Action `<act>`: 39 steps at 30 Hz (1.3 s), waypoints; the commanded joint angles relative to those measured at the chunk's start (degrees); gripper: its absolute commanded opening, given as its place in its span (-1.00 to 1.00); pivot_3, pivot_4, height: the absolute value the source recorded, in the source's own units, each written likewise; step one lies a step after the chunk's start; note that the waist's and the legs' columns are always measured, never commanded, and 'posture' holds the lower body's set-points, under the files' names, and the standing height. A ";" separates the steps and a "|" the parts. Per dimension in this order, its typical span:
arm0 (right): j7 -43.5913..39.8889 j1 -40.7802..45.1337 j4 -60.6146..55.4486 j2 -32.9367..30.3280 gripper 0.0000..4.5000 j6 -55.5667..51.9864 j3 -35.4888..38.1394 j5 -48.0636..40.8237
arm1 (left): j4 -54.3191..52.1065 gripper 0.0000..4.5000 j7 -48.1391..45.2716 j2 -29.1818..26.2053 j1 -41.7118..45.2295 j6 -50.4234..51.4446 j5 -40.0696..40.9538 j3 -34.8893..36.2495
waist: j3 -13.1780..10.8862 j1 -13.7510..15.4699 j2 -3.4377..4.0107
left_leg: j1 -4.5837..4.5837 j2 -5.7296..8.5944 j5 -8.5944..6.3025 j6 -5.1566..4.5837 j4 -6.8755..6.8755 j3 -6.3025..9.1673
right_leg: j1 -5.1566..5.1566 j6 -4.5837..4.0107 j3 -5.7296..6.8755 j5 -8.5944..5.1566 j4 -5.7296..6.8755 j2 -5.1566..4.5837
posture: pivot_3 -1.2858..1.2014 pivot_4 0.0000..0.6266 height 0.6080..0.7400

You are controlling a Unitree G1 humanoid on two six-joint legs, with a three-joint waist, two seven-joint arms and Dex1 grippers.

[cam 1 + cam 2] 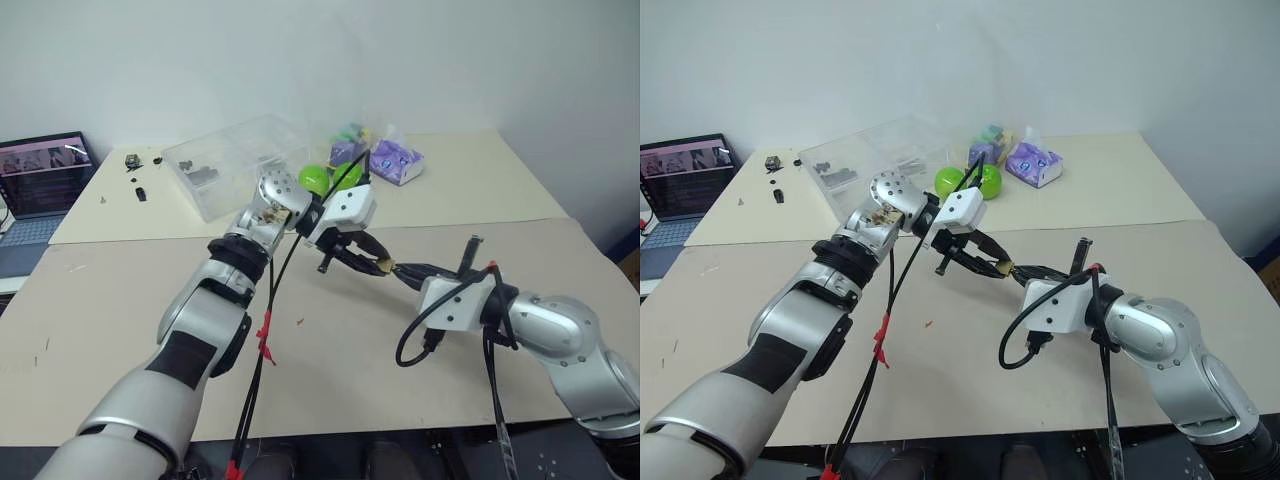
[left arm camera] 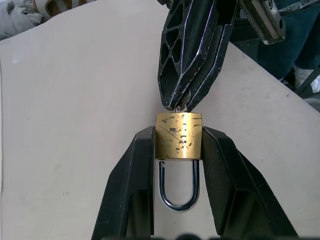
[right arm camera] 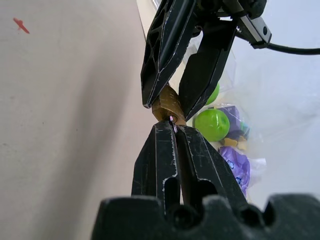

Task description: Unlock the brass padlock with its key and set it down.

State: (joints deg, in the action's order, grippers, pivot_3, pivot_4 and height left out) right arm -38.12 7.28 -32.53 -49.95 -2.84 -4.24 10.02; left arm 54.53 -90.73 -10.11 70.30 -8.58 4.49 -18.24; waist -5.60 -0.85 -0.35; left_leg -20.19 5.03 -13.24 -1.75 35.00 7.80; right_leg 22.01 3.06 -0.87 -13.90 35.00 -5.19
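Beige tabletop [image 1: 330, 350] below; left gripper [image 2: 177, 150] clamped on brass padlock [image 2: 178, 136], shackle [image 2: 178, 187] open; right gripper [image 3: 172, 131] pinched on key [image 3: 172, 120] at padlock's base.

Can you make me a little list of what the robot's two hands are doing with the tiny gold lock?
left gripper: jaws shut on the brass padlock, held above the table
shackle: open, one end out of the lock body
right gripper: jaws shut, tips right at the end of the lock opposite the shackle
key: a thin metal bit shows between the right tips; cannot tell more
nearby: green balls, clear box, laptop
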 commanded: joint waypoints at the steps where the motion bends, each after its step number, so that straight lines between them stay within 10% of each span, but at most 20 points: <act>1: 0.95 -0.81 1.47 -0.48 -0.92 4.64 3.83 0.56 | -0.54 -0.47 0.09 -0.28 2.11 -0.16 0.10 1.91 | -0.01 0.02 -0.02 | 0.00 0.00 0.00 0.00 0.00 0.00 | 0.00 0.00 0.00 0.00 0.00 0.00 | 0.03 -0.52 1.00; 6: -0.08 -0.65 2.72 0.00 -0.92 6.69 6.06 -1.74 | -0.95 -0.47 -0.17 -0.31 1.83 -0.02 0.01 1.82 | -0.04 -0.02 -0.06 | 0.01 -0.02 0.00 0.00 -0.01 -0.01 | 0.00 -0.01 -0.01 0.00 0.00 0.02 | 0.03 -0.52 1.00; 18: -0.99 0.93 3.37 -0.78 0.91 8.89 9.34 -2.39 | -0.27 -0.47 0.26 -0.11 1.96 -0.55 -0.64 2.02 | -0.04 0.03 -0.06 | 0.00 -0.01 0.00 -0.01 -0.01 -0.05 | -0.01 -0.02 -0.03 0.01 0.00 0.00 | 0.03 -0.52 1.00; 30: 1.01 0.52 3.35 0.97 0.91 18.29 3.83 7.05 | -0.38 -0.47 0.11 2.49 4.04 4.55 0.28 3.22 | -0.04 0.01 -0.06 | 0.00 0.01 0.00 0.00 0.03 -0.06 | -0.01 -0.01 -0.02 0.00 -0.01 0.01 | 0.03 -0.52 1.00; 39: 3.25 0.52 4.15 2.09 0.91 22.19 4.65 9.74 | -7.25 -0.47 -1.77 -1.36 6.18 35.66 14.74 -3.08 | -0.05 -0.46 -0.06 | 0.02 -0.01 -0.01 -0.01 0.02 -0.06 | -0.02 0.01 -0.03 -0.01 0.03 0.05 | 0.03 -0.52 1.00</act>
State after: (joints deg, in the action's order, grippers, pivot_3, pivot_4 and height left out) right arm -36.32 7.56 -27.53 -48.00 17.48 -1.39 19.43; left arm 51.92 -92.15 -9.03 74.88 18.74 12.56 -18.29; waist -5.65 -1.31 -0.41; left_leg -20.17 5.00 -13.24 -1.76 35.02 7.75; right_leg 22.00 3.08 -0.90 -13.91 35.05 -5.13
